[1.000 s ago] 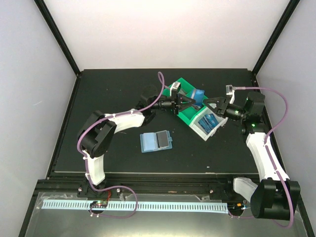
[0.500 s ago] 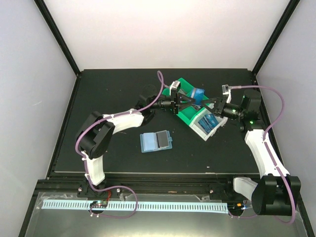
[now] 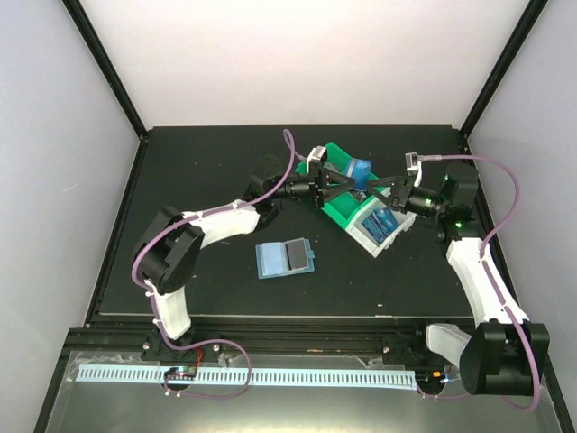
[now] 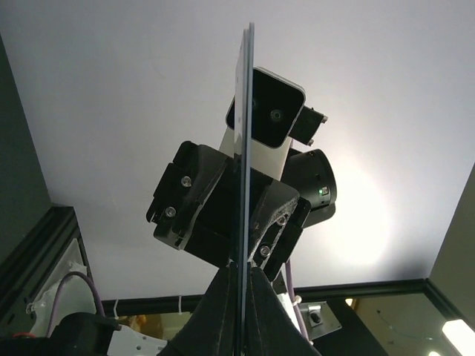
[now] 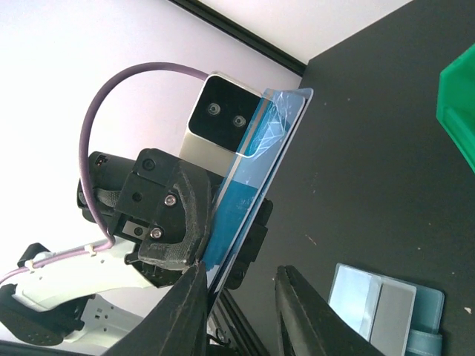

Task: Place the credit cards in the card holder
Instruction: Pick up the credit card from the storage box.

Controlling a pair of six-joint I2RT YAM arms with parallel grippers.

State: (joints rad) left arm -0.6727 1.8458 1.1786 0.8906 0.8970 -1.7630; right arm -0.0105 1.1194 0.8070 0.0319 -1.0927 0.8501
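Note:
My left gripper (image 3: 340, 186) is shut on a blue credit card (image 3: 362, 170) and holds it in the air above the green bin. In the left wrist view the card (image 4: 243, 133) stands edge-on between the left fingertips (image 4: 231, 276). My right gripper (image 3: 377, 187) faces it from the right. Its jaws (image 5: 241, 268) stand open at the card's (image 5: 249, 200) free end, the card's edge by one finger (image 5: 189, 311) and a gap to the other. More blue credit cards (image 3: 382, 219) lie in the white bin. The card holder (image 3: 284, 258) lies open on the table, also visible from the right wrist (image 5: 382, 308).
A green bin (image 3: 337, 214) and a white bin (image 3: 362, 236) sit together at the back right of the black table, under both grippers. The green bin's corner (image 5: 462, 89) shows in the right wrist view. Black frame posts stand at the table's back corners.
The right gripper has moved left up to the held card, its jaws narrowing and then widening a little. The left arm has shifted slightly farther back with the card.

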